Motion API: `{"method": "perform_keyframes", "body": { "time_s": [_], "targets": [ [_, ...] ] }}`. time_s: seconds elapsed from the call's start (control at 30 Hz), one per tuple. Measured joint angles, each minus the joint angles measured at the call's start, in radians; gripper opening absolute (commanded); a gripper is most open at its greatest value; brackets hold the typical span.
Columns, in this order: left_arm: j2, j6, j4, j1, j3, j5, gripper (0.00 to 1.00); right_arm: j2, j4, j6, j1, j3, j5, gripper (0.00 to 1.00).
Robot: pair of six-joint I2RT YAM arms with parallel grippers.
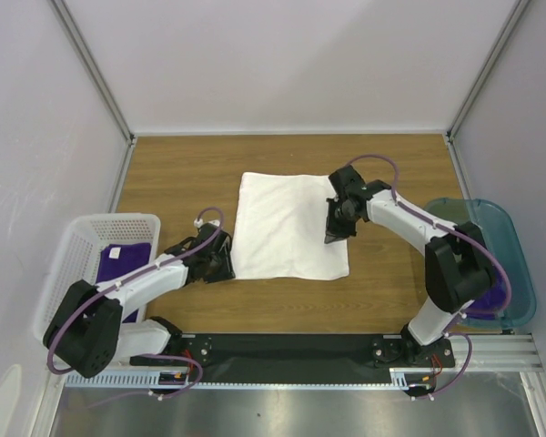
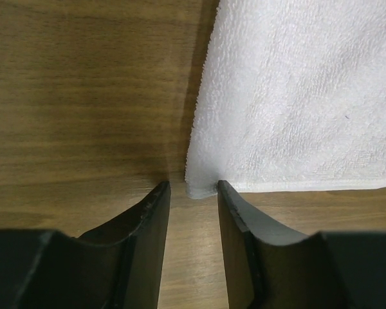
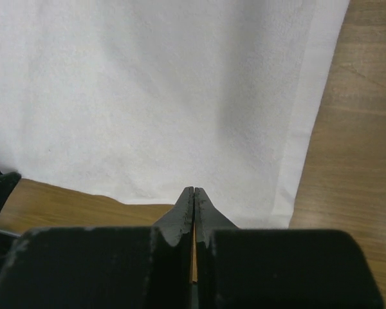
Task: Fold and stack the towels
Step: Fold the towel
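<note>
Step in hand: a fold of the white towel [image 1: 289, 226], which lies flat mid-bench [image 1: 182, 173]; purple towel [image 1: 125, 259] sits in the basket [image 1: 82, 232] far left. Left tool [image 2: 193, 185] is open w/ jaws either side of the towel's near-left corner, not pinched yet afaict; right tool [image 3: 194, 190] is shut, empty, over the towel's right part, can't tell if it's pressing. Next I reckon I need a clean pinch on that corner, then lift and carry across w/o dragging the whole sheet.
</note>
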Motion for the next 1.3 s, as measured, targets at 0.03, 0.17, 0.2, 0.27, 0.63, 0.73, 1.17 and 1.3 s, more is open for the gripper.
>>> {"method": "perform_keyframes", "body": {
  "time_s": [0.03, 0.17, 0.2, 0.27, 0.63, 0.73, 1.17, 1.3],
  "targets": [
    [-0.006, -0.003, 0.005, 0.000, -0.006, -0.001, 0.41, 0.019, 0.005, 0.008, 0.000, 0.011, -0.001, 0.00],
    [-0.027, -0.016, 0.019, 0.000, -0.026, -0.009, 0.39, 0.103, 0.036, 0.032, 0.001, 0.108, 0.004, 0.00],
    [-0.034, -0.022, 0.023, 0.000, -0.031, -0.013, 0.39, 0.130, 0.052, 0.037, 0.001, 0.145, 0.008, 0.00],
    [-0.046, -0.028, 0.027, 0.000, -0.041, -0.017, 0.38, 0.192, 0.067, 0.048, 0.002, 0.243, 0.010, 0.00],
    [-0.091, -0.029, 0.083, 0.000, -0.091, -0.016, 0.28, 0.698, 0.154, 0.050, 0.077, 1.007, -0.030, 0.39],
    [-0.104, -0.029, 0.115, 0.000, -0.112, -0.016, 0.24, 0.792, 0.184, 0.053, 0.113, 1.086, -0.043, 0.46],
    [-0.187, -0.030, 0.233, 0.000, -0.208, 0.011, 0.00, 0.970, 0.343, 0.110, 0.171, 1.164, -0.001, 0.60],
    [-0.242, -0.030, 0.220, 0.000, -0.235, 0.021, 0.00, 0.971, 0.388, 0.099, 0.176, 1.197, 0.072, 0.61]
  ]
}}
